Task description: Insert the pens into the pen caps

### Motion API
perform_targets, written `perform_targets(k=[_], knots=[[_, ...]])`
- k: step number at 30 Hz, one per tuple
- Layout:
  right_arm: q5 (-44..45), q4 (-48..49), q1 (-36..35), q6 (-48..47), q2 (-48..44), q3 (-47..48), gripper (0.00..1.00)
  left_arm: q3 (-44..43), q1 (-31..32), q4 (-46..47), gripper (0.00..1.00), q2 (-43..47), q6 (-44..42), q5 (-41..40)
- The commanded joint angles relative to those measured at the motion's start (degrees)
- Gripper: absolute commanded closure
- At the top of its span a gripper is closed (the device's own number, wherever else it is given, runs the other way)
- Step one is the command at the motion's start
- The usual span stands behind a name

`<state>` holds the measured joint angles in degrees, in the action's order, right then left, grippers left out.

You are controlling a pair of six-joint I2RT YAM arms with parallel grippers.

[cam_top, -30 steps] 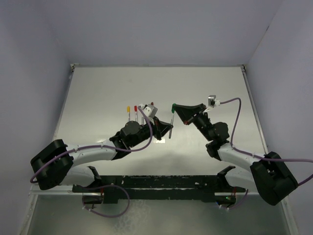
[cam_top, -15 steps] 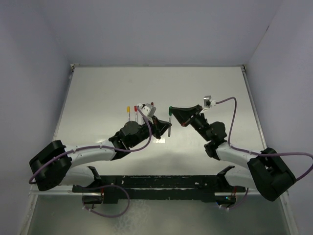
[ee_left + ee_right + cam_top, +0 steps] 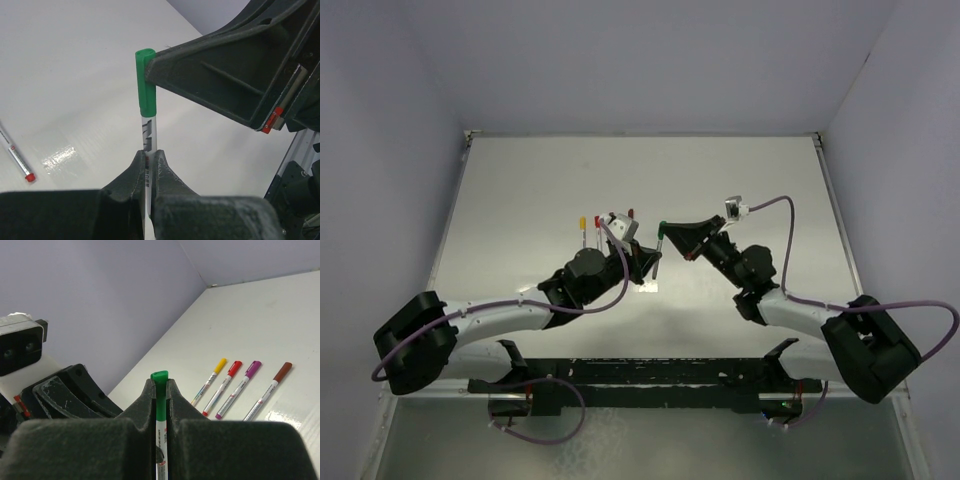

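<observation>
Left gripper (image 3: 148, 156) is narrowed to a thin slot and pinches the white barrel of a pen (image 3: 149, 131), which stands nearly upright above the middle of the bench (image 3: 520, 190), about midway between the left and right edges. The pen's lower part passes between the black fingers (image 3: 127, 177), and its bottom end shows below them. Right gripper (image 3: 160, 385) is clamped narrowly on the green cap (image 3: 145, 82), which sits over the pen's top end. The joint between the cap and the barrel shows in both wrist views.

Black lettering and a small red mark run along the barrel just below the cap, too blurred and foreshortened to read.

Four capped pens lie side by side on the bench, left of the held pen and a little nearer the far edge: yellow (image 3: 211, 380), red (image 3: 223, 386), purple (image 3: 240, 389) and dark red (image 3: 269, 391). Their barrels carry fine print that is also illegible. From above, the left wrist camera (image 3: 620, 225) hides the purple one and parts of its neighbours. In the left wrist view only one of them shows, its barrel cut off by the left edge of the frame.
</observation>
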<state>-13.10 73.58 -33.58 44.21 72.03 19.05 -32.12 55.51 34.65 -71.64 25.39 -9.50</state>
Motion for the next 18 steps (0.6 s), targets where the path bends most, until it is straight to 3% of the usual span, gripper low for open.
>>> perform_targets(k=[1,9,15,18], knots=[[-5.10,-12.27,-2.65,-4.28,1.22,-0.87,1.00,-4.95,-2.48,16.58,1.00,3.60,-2.65,-4.83],[-3.05,-14.33,-4.79,-4.73,1.79,-1.05,1.00,-7.47,-5.81,18.84,1.00,0.74,-0.45,-2.87],[6.07,-18.30,-4.82,-7.81,-3.43,1.16,1.00,-7.29,-6.17,12.86,1.00,-1.14,0.45,-2.19],[11.43,-20.61,-4.74,-10.86,-7.13,3.57,0.89,-6.64,-6.12,9.47,1.00,-3.12,2.25,-2.43]])
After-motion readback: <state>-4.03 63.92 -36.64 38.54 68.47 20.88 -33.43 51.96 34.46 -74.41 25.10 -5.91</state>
